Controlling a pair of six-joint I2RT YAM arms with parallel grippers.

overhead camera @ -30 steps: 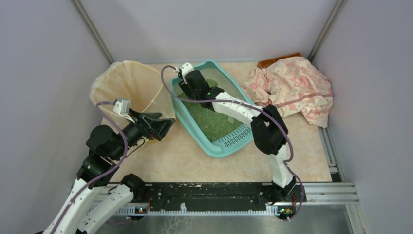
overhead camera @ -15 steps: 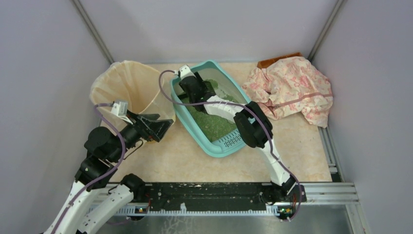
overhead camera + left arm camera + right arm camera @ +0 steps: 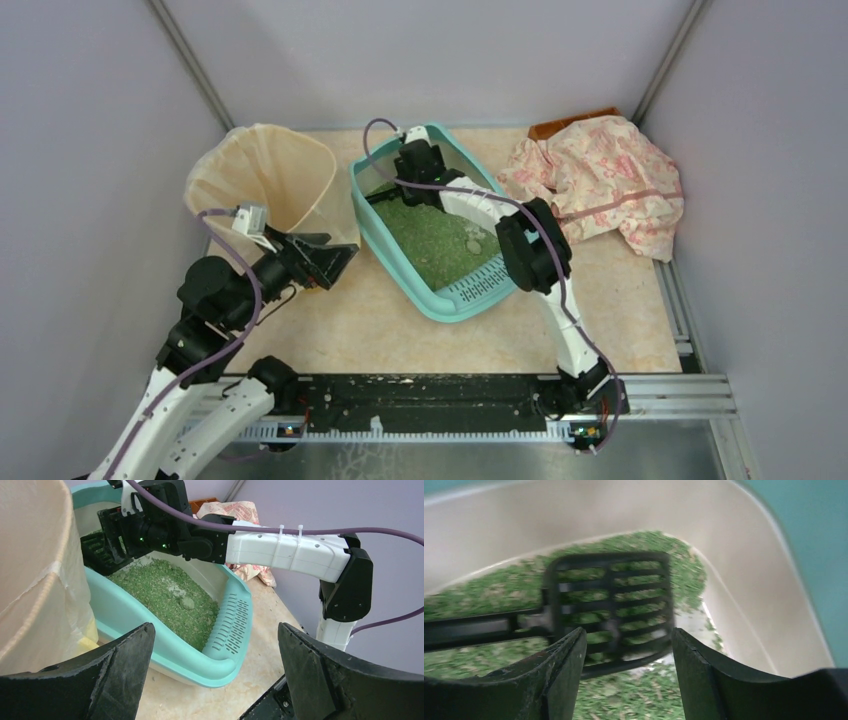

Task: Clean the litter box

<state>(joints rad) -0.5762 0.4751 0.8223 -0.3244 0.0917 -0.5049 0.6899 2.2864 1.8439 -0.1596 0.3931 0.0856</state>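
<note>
Smooth teal plastic litter box (image 3: pixel 437 303), rounded-rectangular, lies centre-view with coarse green granules (image 3: pixel 435 240) inside and its slotted grate toward 5 o'clock. The right gripper (image 3: pixel 628 635) hangs over its 11 o'clock end, fingers spread above a black slatted scoop (image 3: pixel 609 605). The left gripper (image 3: pixel 215 627), jaws wide apart, sits at the box's 9 o'clock.

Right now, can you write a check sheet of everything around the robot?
Surface: beige table, marbled top.
Job's things: teal litter box holds green litter and a clump near the grate; black scoop lies on the litter at the far end.
Clutter: pink cloth far right; bag-lined bin beside the box.
Fingers: left fingers open, empty, by the bin; right fingers open above the scoop, apparently not gripping it.
Cables: purple cables run along both arms.
Surroundings: grey walls, metal rail at the near edge.
</note>
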